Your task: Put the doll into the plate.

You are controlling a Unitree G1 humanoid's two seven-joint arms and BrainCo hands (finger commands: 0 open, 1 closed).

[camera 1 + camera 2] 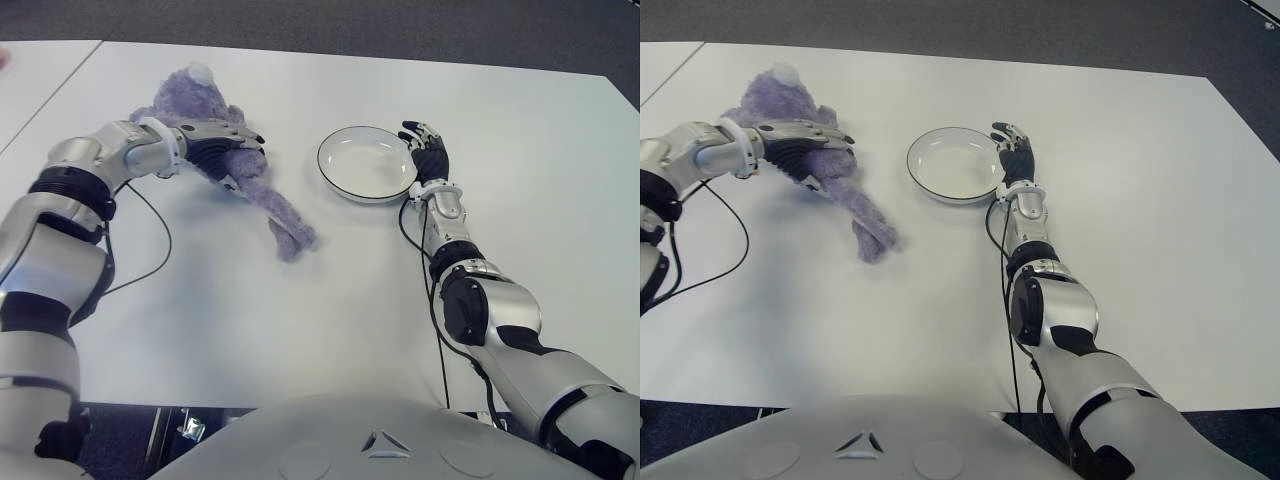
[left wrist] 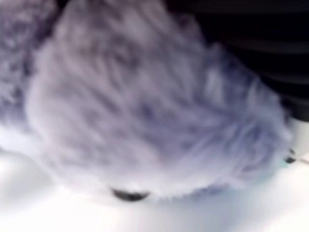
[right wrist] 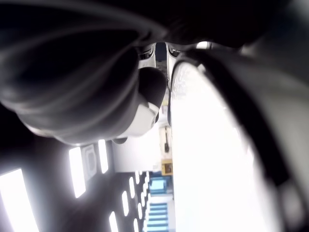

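Item: doll [image 1: 225, 150], purple plush, lying on white tabletop [image 1: 300, 320], well left of plate [image 1: 367, 163].
L hand [image 1: 222, 150]: over doll's torso, fingers draped on fur; closed grip or not, can't tell.
R hand [image 1: 428, 150]: at plate's right rim, fingers curled, holding plate.
Risks (est.): soft fur slips if hold is shallow; limp legs [image 1: 290, 235] drag or hang outside plate; R hand may nudge plate.

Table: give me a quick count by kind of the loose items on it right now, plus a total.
Purple plush doll: 1, under the left hand
White plate: 1, right hand at its rim
Total: 2 on the white table
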